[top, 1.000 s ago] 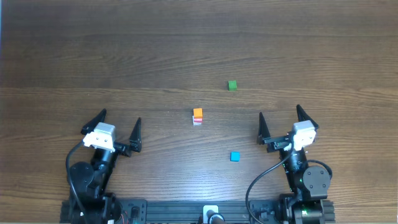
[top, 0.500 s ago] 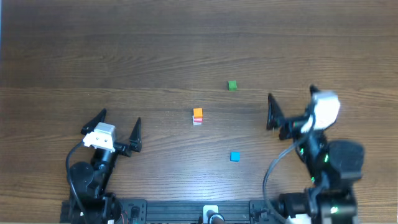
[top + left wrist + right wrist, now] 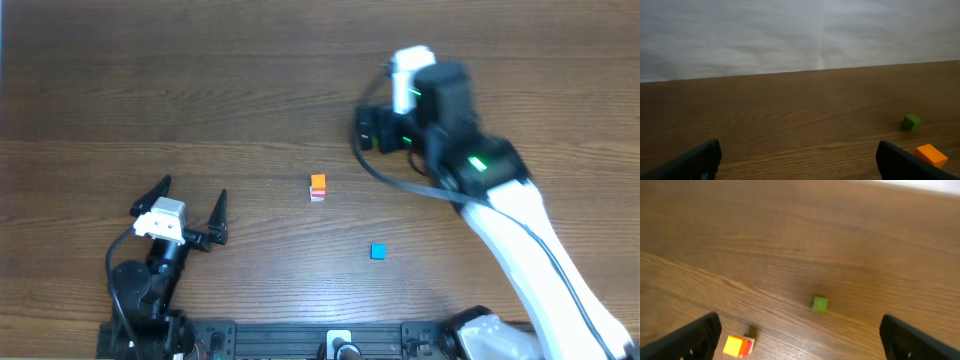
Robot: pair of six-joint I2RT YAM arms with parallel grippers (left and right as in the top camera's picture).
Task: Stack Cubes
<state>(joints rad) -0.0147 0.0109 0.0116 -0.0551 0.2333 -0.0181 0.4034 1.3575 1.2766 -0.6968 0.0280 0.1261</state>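
wooden table (image 3: pixel 200 80) meets a white backdrop (image 3: pixel 790 35); left claw (image 3: pixel 193 192) and right claw (image 3: pixel 800 347) both gape apart.

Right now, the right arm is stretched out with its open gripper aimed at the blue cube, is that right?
Not quite: the right gripper is open but aimed at the green cube, centred ahead of it in the right wrist view. The blue cube lies nearer the arms' bases.
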